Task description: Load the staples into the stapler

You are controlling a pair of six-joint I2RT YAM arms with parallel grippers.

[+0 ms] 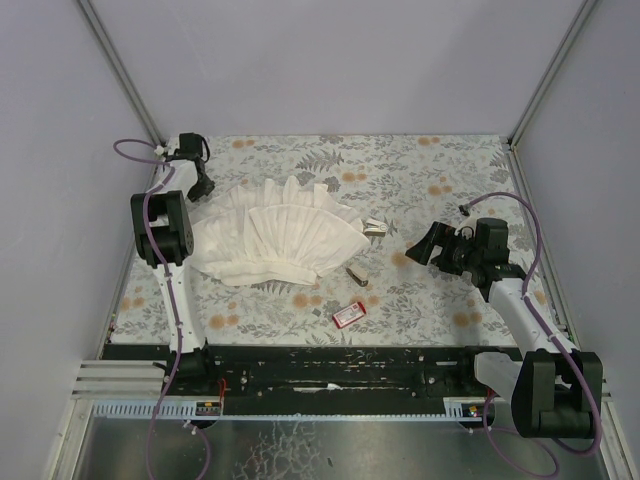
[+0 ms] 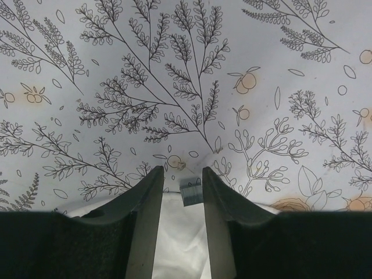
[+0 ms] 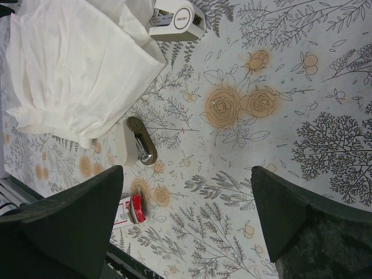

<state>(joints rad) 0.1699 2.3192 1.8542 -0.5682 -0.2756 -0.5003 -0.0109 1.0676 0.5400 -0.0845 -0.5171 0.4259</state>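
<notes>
A short grey strip of staples (image 2: 192, 190) lies between the fingertips of my left gripper (image 2: 182, 174), close against the right finger, with a gap to the left finger; the jaws stand narrowly open. That gripper (image 1: 203, 188) is at the far left, at the edge of the white cloth. The small stapler (image 1: 356, 274) lies mid-table, beige and brown with a metal inner part (image 3: 136, 145). The red staple box (image 1: 349, 314) lies nearer the front edge (image 3: 132, 208). My right gripper (image 1: 415, 247) hovers wide open and empty (image 3: 187, 174), to the right of the stapler.
A big white pleated cloth (image 1: 280, 235) covers the middle left of the floral table. A small white and silvery labelled object (image 1: 375, 227) sits at the cloth's right tip (image 3: 177, 20). A black rail (image 1: 330, 365) runs along the front edge.
</notes>
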